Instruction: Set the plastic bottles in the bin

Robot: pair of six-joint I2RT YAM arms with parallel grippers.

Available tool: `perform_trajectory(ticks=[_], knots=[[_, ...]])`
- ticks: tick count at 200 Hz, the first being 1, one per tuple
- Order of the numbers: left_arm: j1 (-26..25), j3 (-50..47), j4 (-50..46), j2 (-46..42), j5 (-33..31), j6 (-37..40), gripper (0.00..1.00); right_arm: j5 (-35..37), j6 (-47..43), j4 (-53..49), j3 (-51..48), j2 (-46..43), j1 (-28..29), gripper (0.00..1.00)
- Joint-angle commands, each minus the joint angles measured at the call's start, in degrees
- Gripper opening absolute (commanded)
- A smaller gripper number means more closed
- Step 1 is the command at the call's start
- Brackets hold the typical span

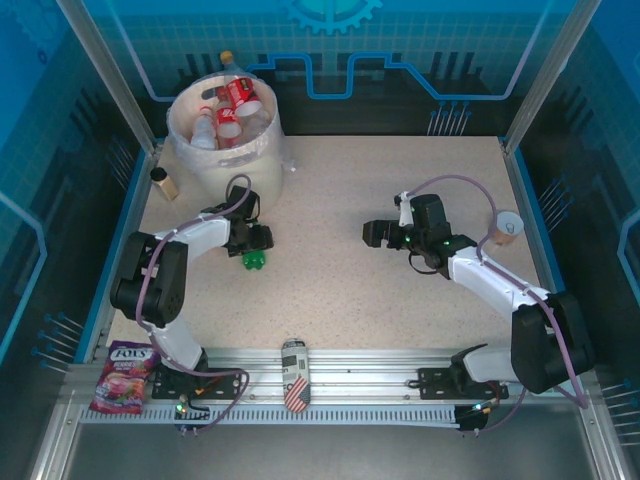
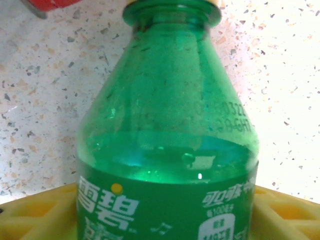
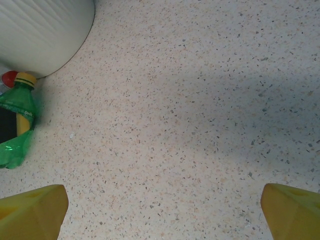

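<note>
Straddles the green bottle with the left gripper, yellow fingers flanking the labelled belly and the neck pointing ahead of the tips; cannot tell whether clamped or just resting alongside. Holds the right gripper spread wide over bare table, with that bottle far off to its left, near the bin. Could slip or roll free on lifting, judging by the smooth, round, seemingly part-filled plastic; reads "雪碧" in white on the green label and "FOX'S" on the sweet bag.

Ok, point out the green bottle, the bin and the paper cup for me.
Green bottle [image 2: 167,125]: left wrist view, on its shoulder above the label.
Bin [image 1: 222,165]: top view, on its near outer wall.
Paper cup [image 1: 508,228]: top view, on its side, near the table's right edge.
</note>
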Motion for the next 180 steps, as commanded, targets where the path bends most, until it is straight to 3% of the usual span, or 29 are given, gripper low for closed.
perform_trajectory(ticks=[1, 38, 84, 106, 123, 146, 180], knots=[[-0.79, 0.45, -0.47, -1.50, -1.66, 1.00, 0.65, -0.50, 0.47, 0.91, 0.01, -0.35, 0.06, 1.00], [-1.87, -0.16, -3.21, -5.32, -2.47, 1.20, 0.58, -0.44, 0.69, 1.30, 0.03, 0.08, 0.05, 1.00], [-5.00, -0.18, -8.89, -11.92, -1.33, -0.04, 0.56, -0.37, 0.97, 1.76, 0.28, 0.33, 0.13, 1.00], [-8.99, 3.40, -14.29, -17.47, 1.48, 0.02, 0.55, -0.34, 0.91, 1.59, 0.88, 0.76, 0.14, 1.00], [-9.10, 10.11, -20.43, -20.48, 5.36, 0.80, 0.53, -0.26, 0.55, 1.21, 1.98, 1.31, 0.13, 1.00], [-7.21, 21.68, -27.13, -21.54, 6.67, 3.21, 0.48, -0.64, -0.03, 0.98, 3.72, 2.42, 0.22, 1.00], [0.87, 35.16, -29.43, -19.45, 12.25, 5.73, 0.41, -0.70, 0.30, 1.40, 3.99, 2.66, 0.73, 1.00]])
